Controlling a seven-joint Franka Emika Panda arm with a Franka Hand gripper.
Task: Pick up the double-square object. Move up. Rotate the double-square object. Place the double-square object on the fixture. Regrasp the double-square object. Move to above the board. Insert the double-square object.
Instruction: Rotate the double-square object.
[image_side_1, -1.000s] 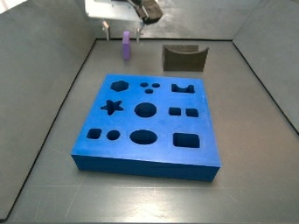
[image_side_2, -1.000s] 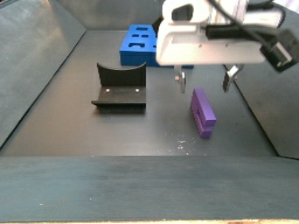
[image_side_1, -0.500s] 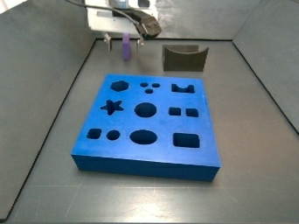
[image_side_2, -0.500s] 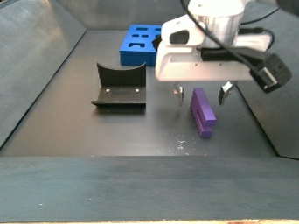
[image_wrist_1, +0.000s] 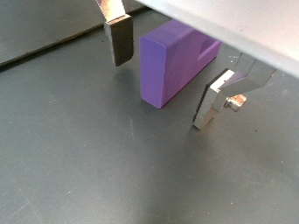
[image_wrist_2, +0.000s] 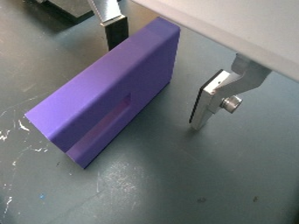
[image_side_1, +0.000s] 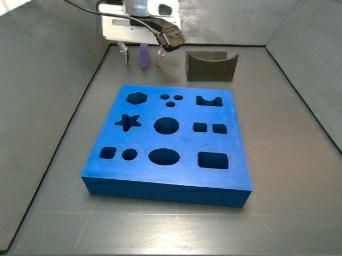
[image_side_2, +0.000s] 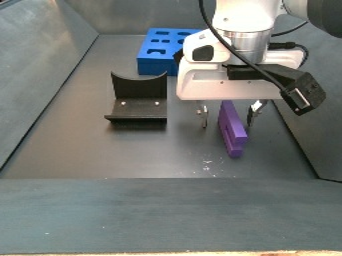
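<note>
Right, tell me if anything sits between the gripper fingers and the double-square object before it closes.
Nothing visible does. In both wrist views the gripper is open, with the double-square object lying on the floor between its fingers. Only bare gaps separate each pad from the block's sides.

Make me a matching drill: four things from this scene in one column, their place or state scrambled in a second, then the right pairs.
Things
1. double-square object
2. fixture
3. board
4. pincer

Places or states
A. dark holder standing apart, nothing in its dip
B. open, one finger on each side of the purple block
C. lying on the floor, not yet gripped
D. large blue slab, its cut-outs showing nothing inserted

Pairs: 1-C, 2-A, 3-D, 4-B
</note>
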